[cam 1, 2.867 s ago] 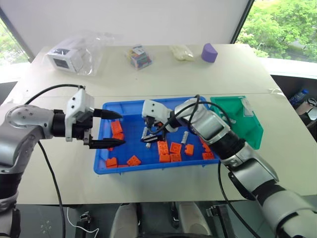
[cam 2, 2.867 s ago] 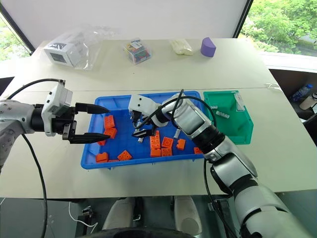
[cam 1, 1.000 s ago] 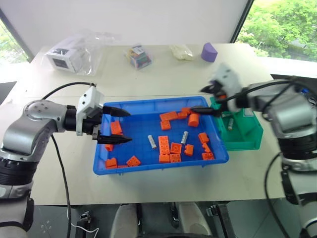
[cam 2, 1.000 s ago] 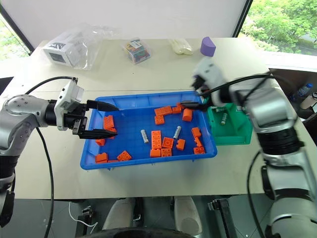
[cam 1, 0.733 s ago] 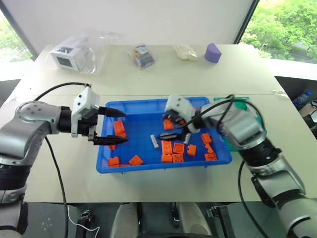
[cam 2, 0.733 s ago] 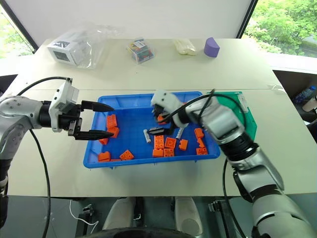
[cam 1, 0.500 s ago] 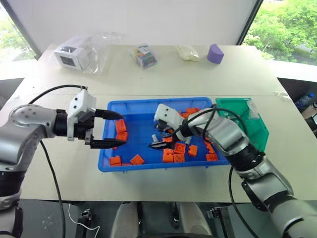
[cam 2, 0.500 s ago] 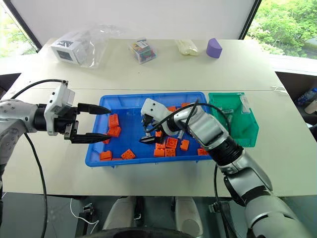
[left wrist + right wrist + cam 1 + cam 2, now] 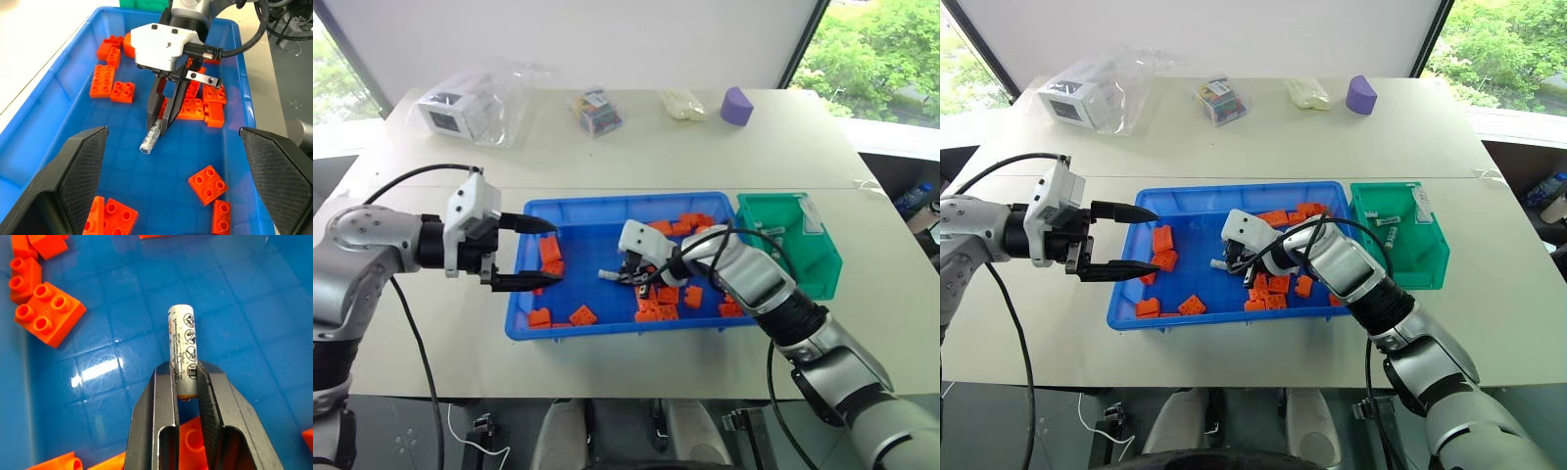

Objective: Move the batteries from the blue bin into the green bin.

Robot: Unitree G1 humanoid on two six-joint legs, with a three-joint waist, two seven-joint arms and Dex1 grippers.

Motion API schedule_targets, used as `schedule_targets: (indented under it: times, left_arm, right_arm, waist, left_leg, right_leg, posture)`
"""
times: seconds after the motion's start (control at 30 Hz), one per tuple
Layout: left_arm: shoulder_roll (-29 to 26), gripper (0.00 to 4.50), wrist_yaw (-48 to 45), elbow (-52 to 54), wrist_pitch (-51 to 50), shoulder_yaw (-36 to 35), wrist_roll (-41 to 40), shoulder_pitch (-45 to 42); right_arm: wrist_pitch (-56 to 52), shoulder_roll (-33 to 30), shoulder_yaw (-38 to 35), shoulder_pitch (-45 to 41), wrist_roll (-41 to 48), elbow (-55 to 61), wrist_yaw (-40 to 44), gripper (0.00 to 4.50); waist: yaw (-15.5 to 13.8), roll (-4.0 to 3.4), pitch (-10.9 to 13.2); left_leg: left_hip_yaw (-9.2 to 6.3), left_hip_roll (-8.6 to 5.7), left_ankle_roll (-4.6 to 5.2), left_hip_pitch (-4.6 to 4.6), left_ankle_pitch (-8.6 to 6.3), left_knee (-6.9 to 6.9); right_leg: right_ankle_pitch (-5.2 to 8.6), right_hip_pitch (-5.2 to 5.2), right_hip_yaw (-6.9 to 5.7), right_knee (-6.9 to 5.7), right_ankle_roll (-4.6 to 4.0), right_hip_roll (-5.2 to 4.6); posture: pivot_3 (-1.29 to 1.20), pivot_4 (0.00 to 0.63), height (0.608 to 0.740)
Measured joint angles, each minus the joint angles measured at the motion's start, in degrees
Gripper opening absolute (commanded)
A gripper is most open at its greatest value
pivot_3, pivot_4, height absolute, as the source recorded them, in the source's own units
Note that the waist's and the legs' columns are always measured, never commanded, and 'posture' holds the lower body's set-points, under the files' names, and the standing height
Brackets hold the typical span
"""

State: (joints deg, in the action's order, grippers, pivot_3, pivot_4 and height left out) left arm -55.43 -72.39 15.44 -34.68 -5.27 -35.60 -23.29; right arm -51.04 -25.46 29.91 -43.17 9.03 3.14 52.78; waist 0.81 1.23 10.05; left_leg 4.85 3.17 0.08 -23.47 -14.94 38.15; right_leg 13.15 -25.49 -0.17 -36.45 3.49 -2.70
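My right gripper (image 9: 187,382) is clamped on the lower end of a small silver-grey cylindrical battery (image 9: 182,348), low over the floor of the large shallow blue plastic bin (image 9: 587,209). With so little pinched, it could pivot or slip free on the lift. My left gripper (image 9: 534,254) hangs spread wide and empty. Beyond, clipping the rim of the small deep green plastic bin (image 9: 822,255) could knock it loose.

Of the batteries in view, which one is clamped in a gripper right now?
The battery in the blue bin, pinched by one end in the right gripper. The other batteries lie loose in the green bin.
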Motion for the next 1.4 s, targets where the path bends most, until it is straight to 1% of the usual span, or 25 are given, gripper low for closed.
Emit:
schedule_targets:
  times: [0.1,0.13,0.23,0.3,0.37,0.43,0.5,0.53,0.57,0.6,0.67,0.7,0.77,0.87,0.93,1.0,1.07,1.13,1.23,1.3,1.4]
  left_arm:
    - [0.77,4.5,-0.14,-1.26,0.32,0.32,0.17,-1.09]
    - [1.32,4.5,-0.24,-1.64,0.6,0.95,0.32,-1.95]
    - [2.49,4.5,-0.67,-2.54,1.56,2.4,1.07,-2.59]
    - [3.06,4.5,-0.92,-3.74,1.92,3.1,1.39,-3.51]
    - [3.75,4.5,-1.36,-4.54,2.71,4.09,1.66,-4.51]
    - [4.26,4.5,-1.95,-5.71,3.17,4.63,2.22,-5.01]
    - [4.59,4.5,-2.41,-6.98,3.76,5.11,2.74,-5.61]
    - [5.0,4.5,-2.58,-7.25,4.11,5.55,2.95,-6.17]
    - [5.05,4.5,-2.74,-7.4,4.26,5.82,3.07,-6.36]
    - [5.26,4.5,-2.99,-7.63,4.36,6.26,3.27,-6.66]
    - [5.92,4.5,-3.32,-7.77,4.74,6.68,3.54,-7.02]
    - [6.04,4.5,-3.57,-7.91,4.86,6.74,3.68,-7.19]
    - [6.03,4.5,-3.8,-8.45,4.92,6.72,3.84,-7.67]
    - [6.05,4.5,-4.23,-8.71,4.95,6.72,3.97,-8.4]
    - [6.08,4.5,-4.39,-8.72,4.94,6.76,3.98,-8.51]
    - [6.05,4.5,-4.67,-8.69,4.91,6.72,3.98,-8.46]
    - [5.93,4.5,-4.72,-8.6,4.86,6.64,3.98,-8.28]
    - [5.77,4.5,-4.67,-8.31,4.8,6.48,3.92,-7.82]
    - [5.38,4.5,-4.06,-7.09,3.75,6.09,3.68,-6.75]
    - [5.05,4.5,-3.33,-5.55,2.96,5.77,3.39,-6.0]
    - [4.13,4.5,-2.19,-3.49,1.84,4.15,2.64,-3.94]
  right_arm:
    - [-3.87,-1.73,-4.06,-0.9,3.1,4.06,1.14,0.03]
    - [-5.62,-4.0,-6.27,-1.77,4.65,5.73,1.88,0.03]
    - [-8.56,-13.44,-15.97,-4.89,6.77,7.82,2.98,0.03]
    - [-8.63,-20.67,-20.48,-4.78,7.02,7.93,3.84,0.03]
    - [-7.87,-28.41,-24.42,-1.39,6.91,7.18,5.16,0.03]
    - [-7.11,-34.23,-27.92,3.56,7.01,5.33,6.45,0.03]
    - [-6.26,-36.82,-30.29,7.68,7.05,3.72,7.16,0.03]
    - [-5.49,-37.49,-31.15,9.72,7.08,3.21,7.26,0.54]
    - [-5.15,-37.54,-31.25,10.55,7.06,2.78,7.17,1.12]
    - [-4.68,-37.49,-31.35,11.39,7.03,2.1,6.71,1.41]
    - [-3.96,-37.42,-31.45,11.54,6.86,0.57,5.32,2.55]
    - [-3.25,-37.42,-31.52,11.36,6.86,-0.2,4.99,2.97]
    - [-1.4,-37.29,-31.15,10.06,6.85,-1.33,5.14,2.97]
    - [4.41,-36.84,-28.32,4.23,6.69,-2.56,8.48,2.97]
    - [8.19,-36.35,-25.94,0.42,6.2,-2.84,11.79,2.97]
    - [14.16,-35.73,-22.13,-2.71,4.7,-3.55,16.62,2.97]
    - [22.43,-34.23,-17.54,-4.33,2.25,-4.58,22.16,2.97]
    - [30.68,-31.28,-12.31,-5.07,-0.38,-6.59,27.2,2.97]
    - [42.47,-24.71,-5.52,-8.42,-6.15,-15.05,30.88,2.97]
    - [48.72,-20.9,-2.75,-10.17,-9.52,-21.07,32.15,2.97]
    - [54.98,-16.44,-0.56,-12.23,-13.27,-28.78,32.36,2.97]
  waist:
    - [-0.12,-0.01,0.01]
    - [-0.33,-0.05,0.04]
    - [-0.66,-0.03,0.03]
    - [-0.8,-0.01,0.02]
    - [-1.17,0.02,0.01]
    - [-1.27,0.01,0.02]
    - [-0.98,0.01,0.02]
    - [-0.72,0.01,0.02]
    - [-0.35,0.01,0.02]
    - [-0.01,-0.01,0.03]
    - [0.42,-0.03,0.04]
    - [0.45,-0.03,0.04]
    - [0.41,-0.05,0.05]
    - [0.39,-0.12,0.09]
    - [0.32,-0.12,0.09]
    - [0.16,-0.11,0.09]
    - [0.11,-0.1,0.09]
    - [0.02,-0.1,0.09]
    - [0.22,-0.1,0.1]
    - [0.19,-0.1,0.1]
    - [0.12,-0.1,0.1]
  left_leg:
    - [-0.01,-0.01,0.0,-0.03,0.0,0.0]
    - [-0.01,-0.06,0.0,-0.04,0.0,0.01]
    - [0.0,-0.17,0.0,-0.04,0.0,0.02]
    - [0.01,-0.17,0.0,-0.05,-0.01,-0.03]
    - [0.01,-0.19,0.04,-0.06,-0.03,-0.09]
    - [0.03,-0.19,0.05,-0.06,-0.04,-0.11]
    - [0.04,-0.15,0.06,-0.05,-0.04,-0.1]
    - [0.02,-0.14,0.06,0.0,-0.04,-0.1]
    - [0.01,-0.14,0.06,0.01,-0.04,-0.1]
    - [0.01,-0.14,0.06,0.04,-0.04,-0.09]
    - [0.03,-0.13,0.06,0.11,-0.03,-0.06]
    - [0.01,-0.11,0.06,0.11,-0.03,-0.05]
    - [-0.01,-0.1,0.06,0.11,-0.03,-0.05]
    - [-0.01,-0.1,0.06,0.07,-0.03,-0.08]
    - [-0.02,-0.09,0.06,0.05,-0.04,-0.09]
    - [-0.02,-0.09,0.06,0.03,-0.04,-0.09]
    - [0.0,-0.1,0.06,0.03,-0.04,-0.06]
    - [0.02,-0.1,0.06,0.02,-0.03,-0.02]
    - [0.05,-0.11,0.06,0.02,-0.03,0.05]
    - [0.02,-0.1,0.06,0.01,-0.03,0.04]
    - [0.02,-0.09,0.05,0.01,-0.02,0.02]
  right_leg:
    - [-0.01,-0.01,0.0,0.0,0.01,-0.01]
    - [-0.01,-0.01,0.0,0.0,0.01,-0.06]
    - [0.01,0.05,0.0,0.11,-0.01,-0.18]
    - [0.01,0.07,-0.01,0.21,-0.01,-0.19]
    - [0.02,0.07,-0.01,0.28,-0.01,-0.18]
    - [0.02,0.06,0.01,0.3,0.01,-0.17]
    - [0.02,0.04,0.04,0.28,0.02,-0.12]
    - [0.02,0.07,0.04,0.25,0.02,-0.09]
    - [0.01,0.06,0.04,0.23,0.02,-0.08]
    - [0.0,0.06,0.06,0.2,0.01,-0.08]
    - [0.0,0.06,0.1,0.11,0.01,-0.07]
    - [0.0,0.06,0.1,0.1,0.0,-0.04]
    - [0.0,0.05,0.1,0.09,0.0,-0.01]
    - [0.0,0.01,0.1,0.1,0.01,0.0]
    - [0.01,0.0,0.09,0.11,0.02,0.02]
    - [0.01,0.01,0.09,0.12,0.03,0.01]
    - [0.01,0.03,0.09,0.14,0.04,0.0]
    - [0.0,0.04,0.09,0.14,0.04,-0.02]
    - [-0.02,0.05,0.1,0.1,0.06,-0.02]
    - [-0.02,0.04,0.1,0.08,0.07,-0.01]
    - [-0.06,0.03,0.09,0.06,0.13,0.0]
  posture:
    - [0.0,0.15,0.734]
    - [0.0,0.15,0.734]
    - [0.0,0.15,0.734]
    - [0.0,0.15,0.734]
    - [0.0,0.15,0.734]
    - [0.0,0.15,0.734]
    - [0.0,0.15,0.734]
    - [0.0,0.15,0.734]
    - [0.0,0.15,0.734]
    - [0.0,0.15,0.734]
    - [0.0,0.15,0.734]
    - [0.0,0.15,0.734]
    - [0.0,0.15,0.734]
    - [0.0,0.15,0.734]
    - [0.0,0.15,0.734]
    - [0.0,0.15,0.734]
    - [0.0,0.15,0.734]
    - [0.0,0.15,0.734]
    - [0.0,0.15,0.734]
    - [0.0,0.15,0.734]
    - [0.0,0.15,0.734]
